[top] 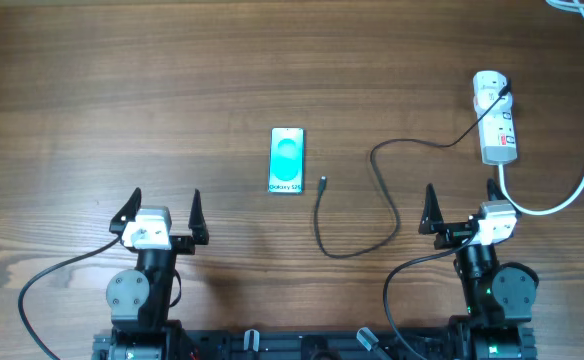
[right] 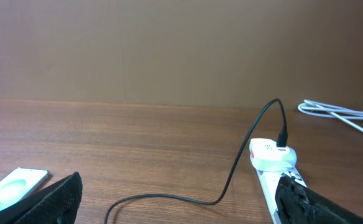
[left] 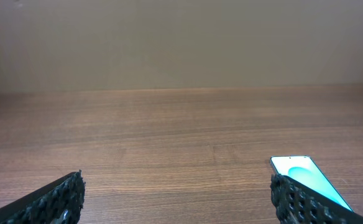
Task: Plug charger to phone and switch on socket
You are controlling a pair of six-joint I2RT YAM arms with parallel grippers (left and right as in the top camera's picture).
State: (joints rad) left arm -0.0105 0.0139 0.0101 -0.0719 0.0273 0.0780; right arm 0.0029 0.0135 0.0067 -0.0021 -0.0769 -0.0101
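Note:
The phone [top: 287,160] lies flat mid-table, cyan screen up, "Galaxy" text at its near end. It also shows in the left wrist view [left: 303,177] and the right wrist view [right: 10,188]. The black charger cable [top: 382,200] runs from a white adapter on the socket [top: 495,120], loops toward me, and ends in a small connector [top: 322,184] just right of the phone, not touching it. The cable shows in the right wrist view [right: 243,165], as does the socket [right: 271,163]. My left gripper [top: 162,208] and right gripper [top: 462,205] are open, empty, near the front edge.
The socket's thick white cord [top: 572,190] curves along the right edge toward the far right corner, also seen in the right wrist view [right: 340,115]. Bare wooden tabletop [top: 122,100] spreads left of the phone.

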